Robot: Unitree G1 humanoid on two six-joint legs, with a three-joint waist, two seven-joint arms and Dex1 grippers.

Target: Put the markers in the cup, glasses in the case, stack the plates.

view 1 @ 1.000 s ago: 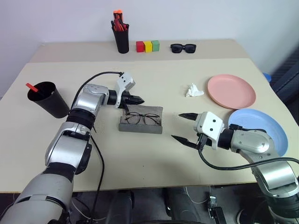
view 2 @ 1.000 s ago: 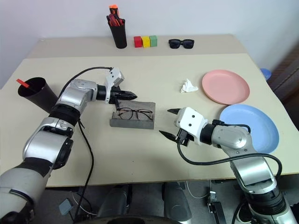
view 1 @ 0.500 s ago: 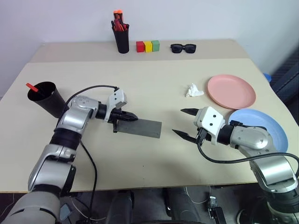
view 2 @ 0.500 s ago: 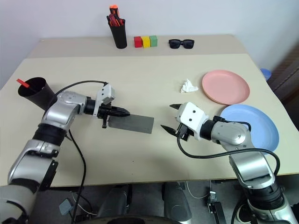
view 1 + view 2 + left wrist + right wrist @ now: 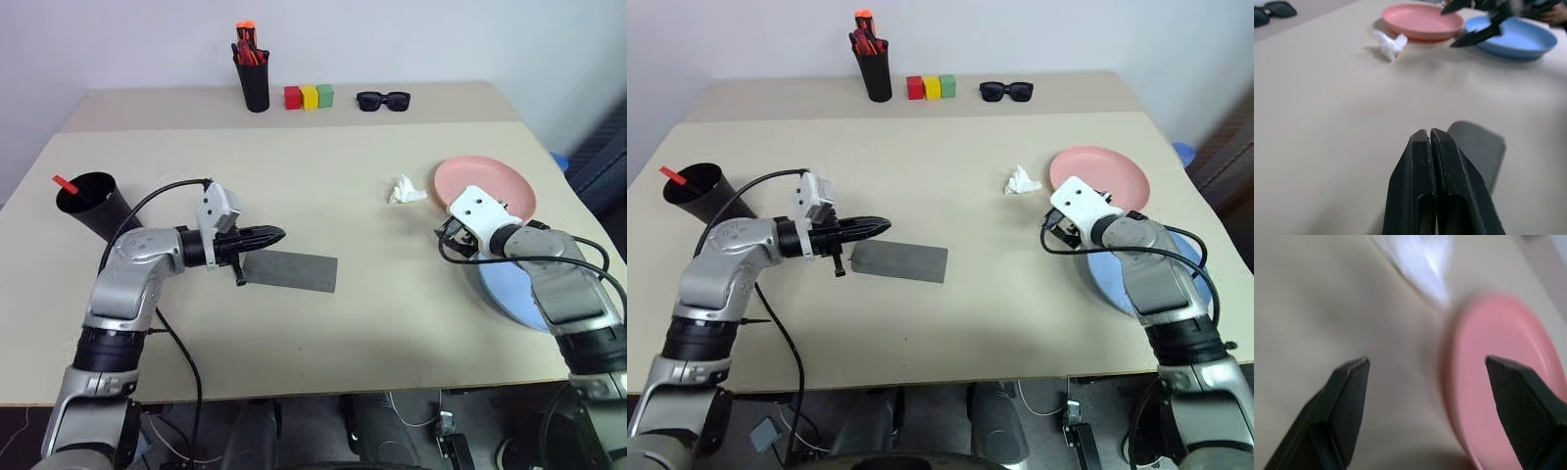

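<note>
The grey case (image 5: pixel 289 269) lies closed on the middle of the table, so the glasses are hidden. My left gripper (image 5: pixel 266 235) hovers shut and empty just beyond the case's left end, with its fingers (image 5: pixel 1432 166) pressed together. At the far left stands the black cup (image 5: pixel 93 204), and a red marker (image 5: pixel 67 183) sticks out of it. The pink plate (image 5: pixel 487 188) sits at the right, with the blue plate (image 5: pixel 505 294) nearer and partly under my right arm. My right gripper (image 5: pixel 1426 361) is open at the pink plate's near left edge and holds nothing.
A crumpled white tissue (image 5: pixel 406 190) lies left of the pink plate. Along the back stand a black pen holder (image 5: pixel 256 83) with orange-red pens, three coloured blocks (image 5: pixel 310 96) and black sunglasses (image 5: pixel 384 100). The table's right edge runs close past the plates.
The case's lid has come down over the glasses. My left gripper drew back to the left, still shut. My right gripper swung right from beside the case to the pink plate's edge.
</note>
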